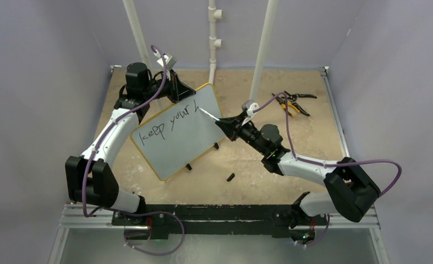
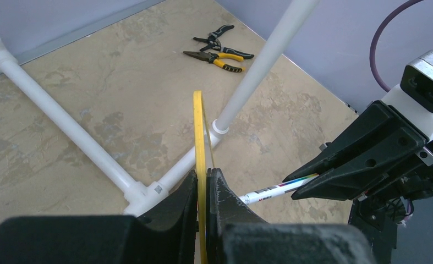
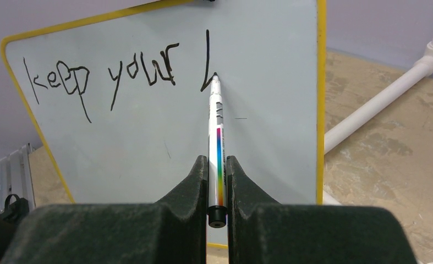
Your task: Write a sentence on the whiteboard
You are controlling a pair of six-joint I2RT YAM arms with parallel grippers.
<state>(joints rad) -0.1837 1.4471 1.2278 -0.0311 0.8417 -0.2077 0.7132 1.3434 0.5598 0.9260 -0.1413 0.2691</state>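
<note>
**benchrat:** Where's the whiteboard [image 1: 175,137] sitting, and what's it like up close?

**wristcam_fan:** Centre-left of the overhead view, tilted. It has a smooth, pale grey face, a thin yellow frame and rounded corners, with little black feet along its lower right edge. The left end effector [image 2: 203,184] is clamped on the frame's top edge, black fingers pinching the yellow strip from both sides.

**benchrat:** And the writing?

**wristcam_fan:** The sentence [image 3: 101,74] runs across the upper left of the right wrist view in thin, slanted black strokes: "keep your" plus one L-shaped stroke. The right end effector [image 3: 218,165] is closed around a slim white marker [image 3: 216,121] with a rainbow stripe. The tip is touching the board at the foot of that stroke.

**benchrat:** Any room around it?

**wristcam_fan:** The bench [image 1: 247,165] is mottled tan, and it's bare below and to the right of the board, apart from a small black cap-like piece [image 1: 230,177]. Two pairs of pliers [image 1: 292,103] lie at upper right, well apart from the board. White pipes [image 1: 264,49] stand along the back, just behind the board's top corner.
</note>
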